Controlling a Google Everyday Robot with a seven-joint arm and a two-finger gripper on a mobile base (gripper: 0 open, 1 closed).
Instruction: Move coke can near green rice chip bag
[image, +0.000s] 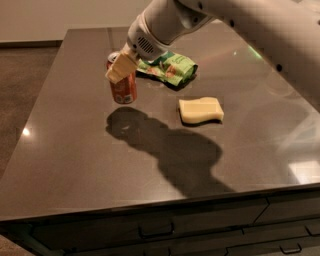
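Note:
The coke can (124, 90) is red-orange and upright, at the far left part of the dark table (75, 150). My gripper (121, 66) comes down from the upper right and is shut on the can's top; a tan finger (119, 69) covers its upper side. The green rice chip bag (171, 67) lies flat just right of and behind the can, a short gap away, partly hidden under my arm. I cannot tell whether the can rests on the table or hangs just above it.
A pale yellow wavy-edged block (201, 110) lies right of the can, in front of the bag. My arm's shadow (170, 150) falls across the table's middle. Drawers (155, 231) run below the front edge.

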